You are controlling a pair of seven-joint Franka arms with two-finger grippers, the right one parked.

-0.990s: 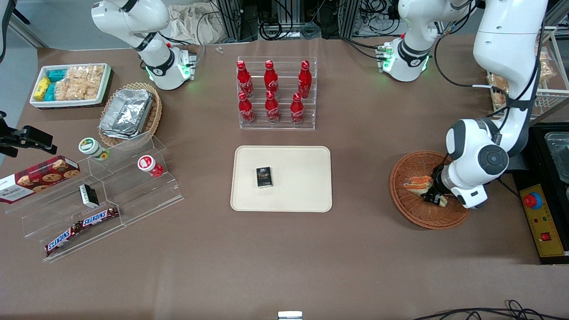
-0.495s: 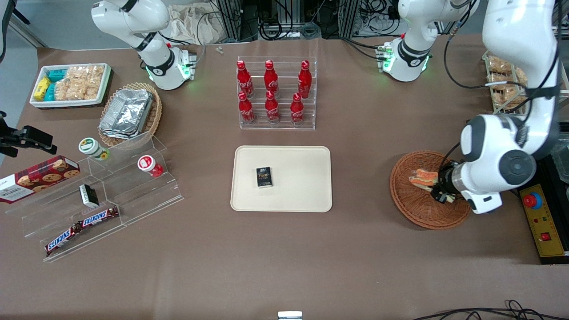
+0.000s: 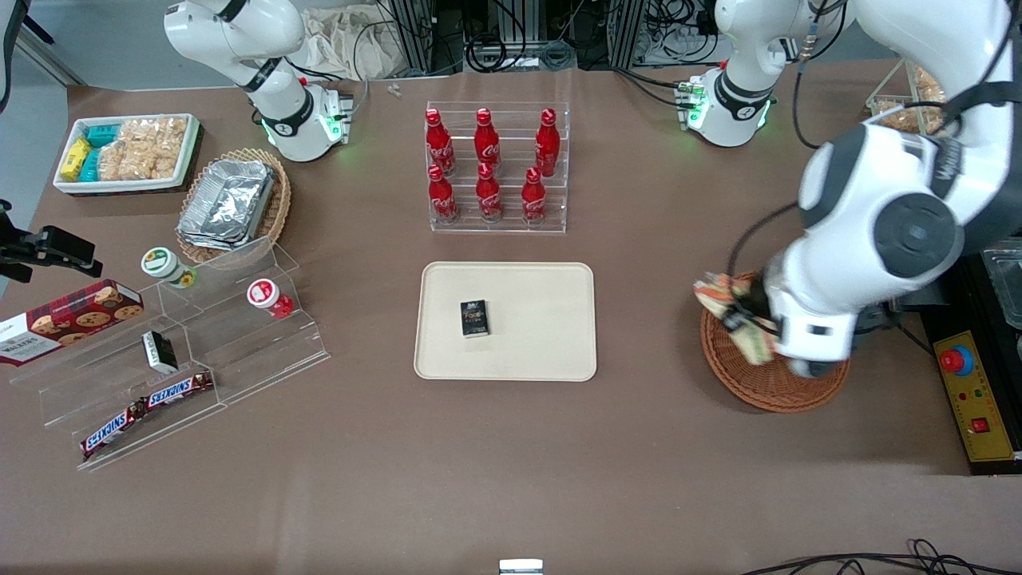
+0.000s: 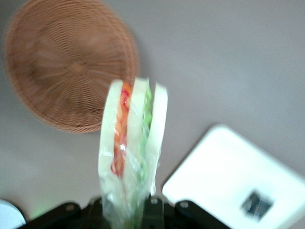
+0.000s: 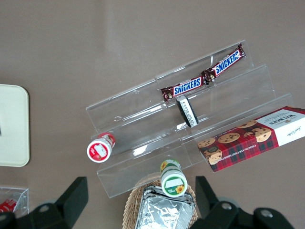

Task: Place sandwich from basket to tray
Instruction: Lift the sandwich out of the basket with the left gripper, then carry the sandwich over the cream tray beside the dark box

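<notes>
Already the gripper (image 3: 749, 321) had come up out of the basket (image 3: 766, 383), where a second before it had been low among the wicker. Its fingers were closed on the sandwich (image 4: 131, 157), pinching the wrapped wedge at its lower end so that the bread and filling layers stood up on edge. From the front the sandwich (image 3: 722, 299) hung in the air over the basket's rim, on the side toward the tray (image 3: 543, 351), touching nothing but the fingers. The basket (image 4: 66, 62) showed bare in the wrist view. So the pick looked done, and the carry to the tray was what remained. A small dark box (image 3: 474, 318) lay on the tray, so the open beige beside it seemed the better spot to set down.
</notes>
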